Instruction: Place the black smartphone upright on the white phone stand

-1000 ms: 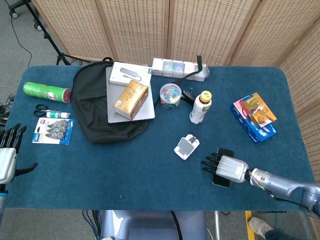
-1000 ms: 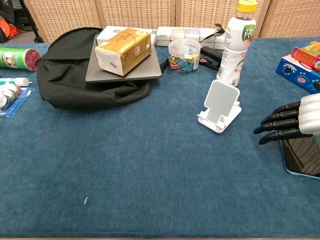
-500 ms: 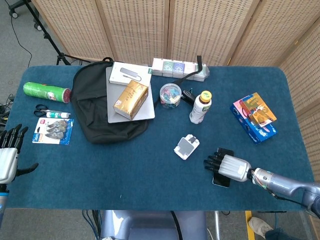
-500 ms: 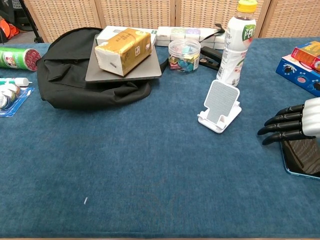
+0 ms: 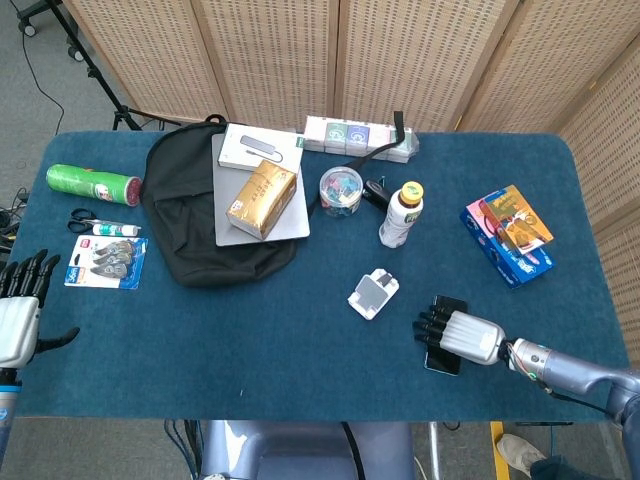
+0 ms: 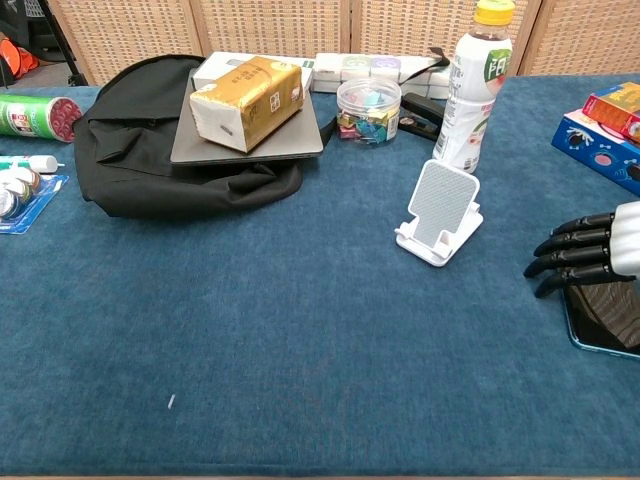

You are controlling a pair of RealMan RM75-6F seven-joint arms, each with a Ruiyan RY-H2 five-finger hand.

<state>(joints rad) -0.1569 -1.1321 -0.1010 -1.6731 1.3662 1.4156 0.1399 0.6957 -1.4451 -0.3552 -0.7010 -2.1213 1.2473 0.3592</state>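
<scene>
The black smartphone lies flat on the blue table near the front right, mostly covered by my right hand. In the chest view the phone shows as a glossy dark slab under the hand, whose fingers stretch out to the left over its upper edge. I cannot tell whether they touch it. The white phone stand stands empty left of the hand, its grey backrest tilted back. My left hand hovers with spread fingers off the table's left front corner, holding nothing.
A drink bottle stands just behind the stand. A black backpack carries a laptop and a gold tissue pack. A clip jar, blue boxes at right, and a green can, scissors and a blister pack at left.
My right hand has slid a little to the right, away from the stand, staying over the phone. The phone, the stand and the left hand have hardly moved.
</scene>
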